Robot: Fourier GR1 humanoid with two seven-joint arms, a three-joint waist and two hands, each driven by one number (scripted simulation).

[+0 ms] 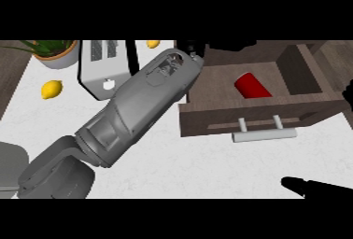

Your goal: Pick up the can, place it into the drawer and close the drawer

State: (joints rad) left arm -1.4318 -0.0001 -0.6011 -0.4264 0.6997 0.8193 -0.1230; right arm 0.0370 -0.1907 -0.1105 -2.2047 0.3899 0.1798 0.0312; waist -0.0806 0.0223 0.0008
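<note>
Red can (252, 86) lies inside the open drawer (241, 122), not held. Left hand (196, 46) behind drawer, fingers hidden: cannot tell. Right hand (310, 186) below drawer: cannot tell. Can likely light, rigid, slick; handle (264, 135) is the next grip.

The left hand (192, 46) is mostly hidden behind its own grey arm at the drawer's (207, 84) back corner. Only the black thumb and part of the other fingers of the right hand (303, 186) show. The plant pot (59, 55) is cut off.
</note>
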